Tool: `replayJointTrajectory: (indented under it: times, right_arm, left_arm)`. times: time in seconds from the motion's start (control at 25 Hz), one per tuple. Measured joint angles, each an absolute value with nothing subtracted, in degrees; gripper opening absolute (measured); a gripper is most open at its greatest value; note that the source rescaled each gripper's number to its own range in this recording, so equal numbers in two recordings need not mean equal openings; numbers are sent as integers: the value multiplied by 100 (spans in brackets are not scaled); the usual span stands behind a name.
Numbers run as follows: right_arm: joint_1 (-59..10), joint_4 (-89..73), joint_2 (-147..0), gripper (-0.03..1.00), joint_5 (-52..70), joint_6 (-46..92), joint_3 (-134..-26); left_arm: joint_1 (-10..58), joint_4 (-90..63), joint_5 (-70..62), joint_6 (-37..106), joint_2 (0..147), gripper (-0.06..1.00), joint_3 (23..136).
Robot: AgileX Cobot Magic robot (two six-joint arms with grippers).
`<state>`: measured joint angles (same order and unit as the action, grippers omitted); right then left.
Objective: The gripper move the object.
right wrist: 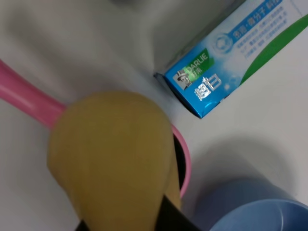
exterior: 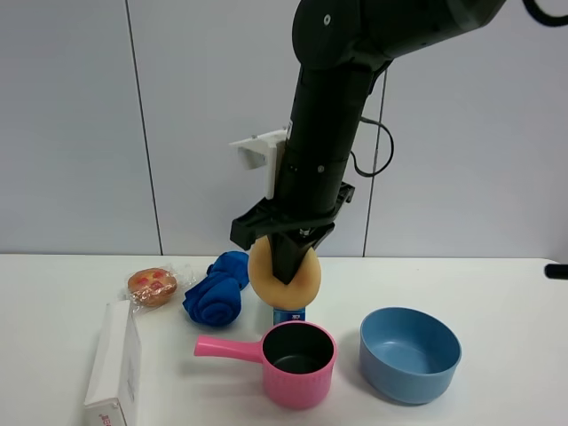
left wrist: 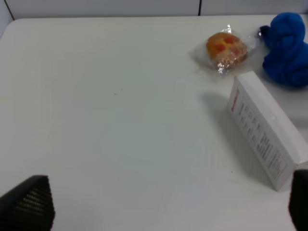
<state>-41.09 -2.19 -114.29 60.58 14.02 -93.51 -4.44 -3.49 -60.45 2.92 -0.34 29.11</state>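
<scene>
In the exterior high view the black right gripper (exterior: 288, 266) hangs from the thick black arm, shut on the round pale yellow-orange fruit (exterior: 263, 275). It holds the fruit in the air just above and slightly behind the pink pot (exterior: 299, 351). In the right wrist view the fruit (right wrist: 110, 159) fills the middle, with a black finger (right wrist: 169, 217) against it and the pot's pink rim (right wrist: 185, 163) below. The left gripper (left wrist: 163, 204) shows only in the left wrist view. It is open and empty, high over the white table.
A blue bowl (exterior: 410, 352) sits right of the pot. A blue-and-white toothpaste box (exterior: 288, 314) lies behind the pot. A blue cloth (exterior: 217, 290), a wrapped bun (exterior: 153, 286) and a white box (exterior: 114, 364) are on the left.
</scene>
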Motion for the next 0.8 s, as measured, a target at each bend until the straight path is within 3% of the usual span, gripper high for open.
replayJointTrajectory:
  times: [0.8]
  right_arm:
    - [-4109,-32,-12046,0,6156,1435,-9351]
  left_arm:
    - [-444,-349,-6045,292,-34,100,2911]
